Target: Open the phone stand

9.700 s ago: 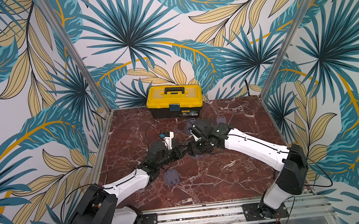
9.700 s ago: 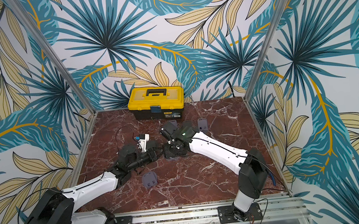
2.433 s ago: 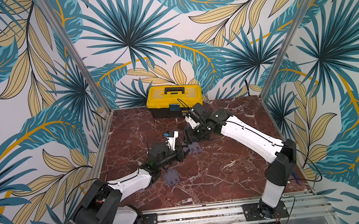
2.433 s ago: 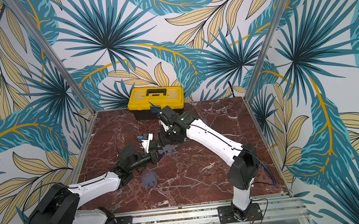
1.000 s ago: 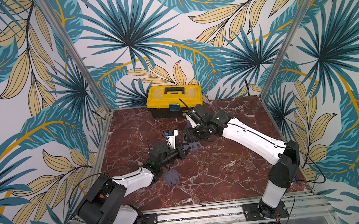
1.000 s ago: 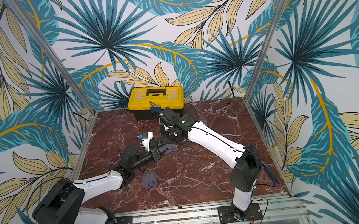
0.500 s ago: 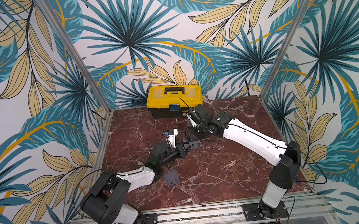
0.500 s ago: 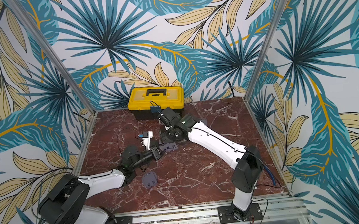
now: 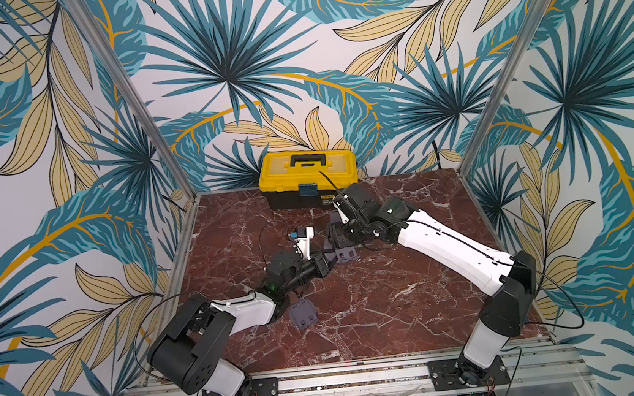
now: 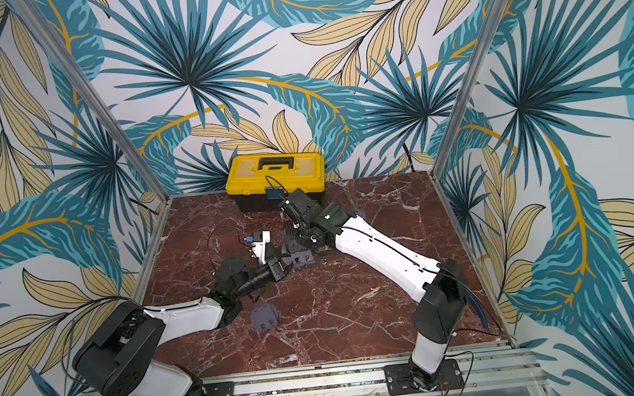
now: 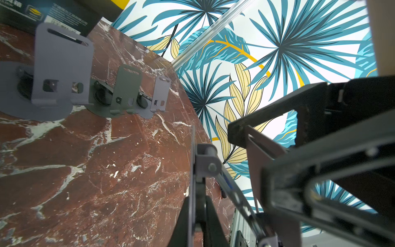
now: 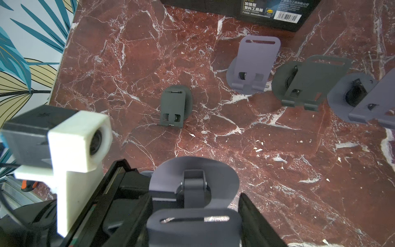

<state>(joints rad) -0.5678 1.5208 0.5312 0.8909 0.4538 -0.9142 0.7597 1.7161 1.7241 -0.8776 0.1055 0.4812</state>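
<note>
Mid-unfold here, I'd say. The stand [image 9: 343,251] is held up over the middle of the table, right where the two arms meet. The left tool [image 9: 325,262] is clenched on the thin edge of the base plate. The right tool [image 12: 192,220] is clamped on the slotted back plate, and the hinge [image 12: 193,184] shows between them. It looks partly open, not as far as the open stands [image 11: 62,64] lined up by the toolbox [image 9: 307,176]. My guess for the next move is that the left pins the base while the right swings the back plate up about the hinge. Yank too hard and that thin plate could slip out.
</note>
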